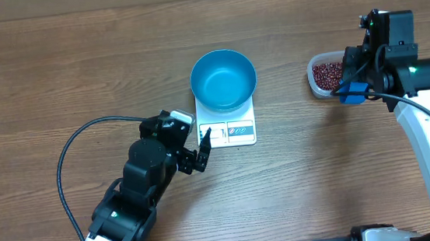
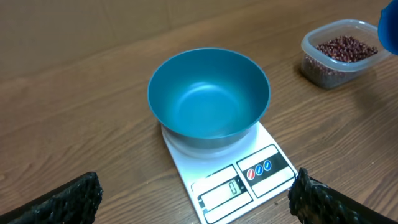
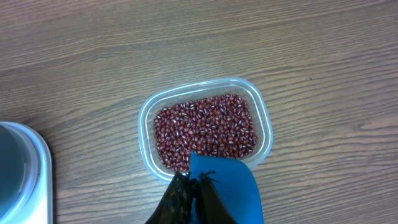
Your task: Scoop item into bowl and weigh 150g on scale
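Just beyond right jaws' scoop (image 3: 227, 186), beans (image 3: 205, 127).

So the blue bowl (image 2: 208, 93) sits right on the white scale (image 2: 236, 180), covering most of its back half, and you can see straight down to the bowl's smooth bottom. The scale's display (image 2: 222, 191) and its little round buttons (image 2: 258, 170) poke out in front; the readout's too small to read for sure. Over in the far right corner there's a clear tub (image 2: 323, 74) of red-brown beans (image 2: 346, 48), well apart from the scale. The left gripper (image 2: 198, 190) has its black fingers (image 2: 68, 202) spread wide at the bottom corners, touching nothing. Wood-grain table (image 2: 74, 81) under everything.
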`<state>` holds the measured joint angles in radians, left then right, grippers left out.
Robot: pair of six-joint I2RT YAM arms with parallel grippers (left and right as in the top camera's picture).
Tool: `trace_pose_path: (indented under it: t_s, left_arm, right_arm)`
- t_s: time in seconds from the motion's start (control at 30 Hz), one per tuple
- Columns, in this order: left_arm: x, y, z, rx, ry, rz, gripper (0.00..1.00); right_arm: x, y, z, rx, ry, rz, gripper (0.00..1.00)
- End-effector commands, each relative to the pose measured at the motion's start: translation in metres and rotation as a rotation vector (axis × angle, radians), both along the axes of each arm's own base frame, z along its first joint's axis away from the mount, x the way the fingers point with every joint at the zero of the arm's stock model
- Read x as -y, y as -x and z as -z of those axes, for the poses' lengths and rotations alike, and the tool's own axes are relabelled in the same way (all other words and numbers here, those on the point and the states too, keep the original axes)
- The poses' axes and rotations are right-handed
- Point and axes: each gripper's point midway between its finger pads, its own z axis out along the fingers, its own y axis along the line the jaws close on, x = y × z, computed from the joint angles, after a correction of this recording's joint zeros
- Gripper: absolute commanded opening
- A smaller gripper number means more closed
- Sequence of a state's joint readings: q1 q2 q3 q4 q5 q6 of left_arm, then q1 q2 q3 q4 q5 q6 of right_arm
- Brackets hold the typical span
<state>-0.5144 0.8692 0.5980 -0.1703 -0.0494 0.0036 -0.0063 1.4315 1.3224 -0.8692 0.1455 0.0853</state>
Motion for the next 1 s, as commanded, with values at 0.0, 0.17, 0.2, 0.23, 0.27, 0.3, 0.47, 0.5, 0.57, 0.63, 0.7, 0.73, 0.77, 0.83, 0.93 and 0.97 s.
trace_pose_path:
  t_s: [0.0, 0.17, 0.2, 0.23, 0.27, 0.3, 0.47, 0.5, 0.57, 0.63, 0.7, 0.73, 0.77, 0.83, 0.93, 0.97]
  left_arm:
    - [-0.001, -0.003, -0.004, 0.024, -0.007, 0.0, 0.99]
    - [0.004, -0.001, -0.006, 0.023, 0.008, 0.025, 1.0]
    - [0.004, -0.001, -0.005, 0.022, 0.008, 0.025, 1.0]
    - [0.004, -0.001, -0.005, 0.021, 0.007, 0.025, 1.0]
    - [0.004, -0.001, -0.004, 0.018, 0.006, 0.025, 1.0]
    - [0.003, 0.0, -0.003, 0.013, 0.003, 0.025, 1.0]
    - [0.001, 0.004, 0.006, -0.024, -0.018, 0.025, 1.0]
    - [0.0, 0.005, 0.009, -0.035, -0.024, 0.025, 1.0]
    - [-0.002, 0.009, 0.017, -0.069, -0.042, 0.025, 1.0]
    - [-0.004, 0.012, 0.024, -0.095, -0.056, 0.025, 1.0]
    - [-0.004, 0.013, 0.025, -0.099, -0.059, 0.025, 0.99]
    - [-0.004, 0.013, 0.025, -0.099, -0.058, 0.025, 1.0]
    - [-0.004, 0.013, 0.024, -0.099, -0.058, 0.025, 1.0]
    - [-0.004, 0.013, 0.024, -0.098, -0.058, 0.025, 1.0]
    - [-0.004, 0.013, 0.024, -0.098, -0.058, 0.025, 1.0]
    - [-0.004, 0.013, 0.025, -0.102, -0.059, 0.026, 0.99]
  right_arm:
    - [0.003, -0.002, -0.014, 0.036, 0.01, 0.005, 0.04]
    - [-0.001, -0.002, -0.014, 0.037, -0.007, -0.009, 0.04]
    - [-0.001, -0.003, -0.014, 0.038, -0.007, -0.009, 0.04]
    - [-0.001, -0.003, -0.014, 0.041, -0.007, -0.009, 0.04]
    - [-0.001, -0.003, -0.015, 0.042, -0.007, -0.009, 0.04]
    - [-0.001, -0.003, -0.015, 0.042, -0.007, -0.009, 0.04]
    - [-0.001, -0.003, -0.015, 0.042, -0.007, -0.009, 0.04]
    - [-0.001, -0.003, -0.015, 0.042, -0.007, -0.009, 0.04]
    - [-0.001, -0.003, -0.015, 0.042, -0.007, -0.009, 0.04]
    - [-0.001, -0.003, -0.015, 0.042, -0.007, -0.009, 0.04]
    - [-0.001, -0.003, -0.014, 0.042, -0.007, -0.009, 0.04]
    - [-0.001, -0.003, -0.014, 0.042, -0.007, -0.009, 0.04]
    - [-0.001, -0.003, -0.014, 0.042, -0.007, -0.009, 0.04]
    - [-0.001, -0.003, -0.014, 0.041, -0.007, -0.009, 0.04]
    - [-0.001, -0.003, -0.014, 0.038, -0.007, -0.009, 0.04]
    - [-0.001, -0.003, -0.014, 0.038, -0.007, -0.009, 0.04]
